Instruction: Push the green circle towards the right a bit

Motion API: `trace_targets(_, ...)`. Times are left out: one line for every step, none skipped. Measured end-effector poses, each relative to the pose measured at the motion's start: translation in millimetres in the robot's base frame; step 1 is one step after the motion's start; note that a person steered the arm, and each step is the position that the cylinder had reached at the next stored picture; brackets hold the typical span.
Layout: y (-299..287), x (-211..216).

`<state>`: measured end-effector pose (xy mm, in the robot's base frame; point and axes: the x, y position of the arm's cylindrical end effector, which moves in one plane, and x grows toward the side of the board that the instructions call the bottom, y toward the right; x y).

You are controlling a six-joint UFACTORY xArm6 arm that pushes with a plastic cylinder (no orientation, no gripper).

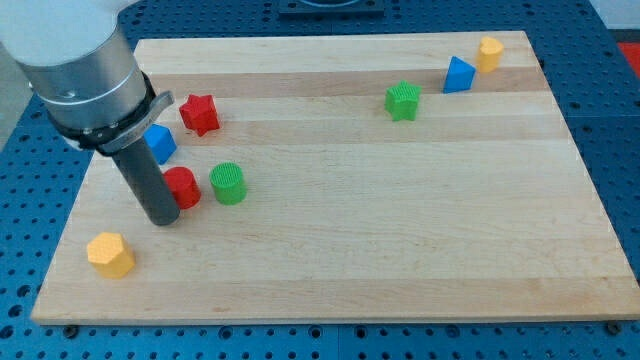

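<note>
Where visible, green circle (228,183) right of my tip (164,219)

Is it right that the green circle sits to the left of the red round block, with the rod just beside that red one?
Not quite. In the camera view the green circle sits to the right of the red round block, not the left. My tip is indeed just beside that red block, on its left.

My tip (164,220) sits just left of the red cylinder (186,187) — green circle (228,183) just right of it.
</note>
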<state>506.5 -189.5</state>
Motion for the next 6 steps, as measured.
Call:
trace_targets(0,-19)
trace_targets(0,-32)
trace_targets(10,-28)
trace_targets(29,-28)
trace_targets(44,-28)
trace_targets(52,-32)
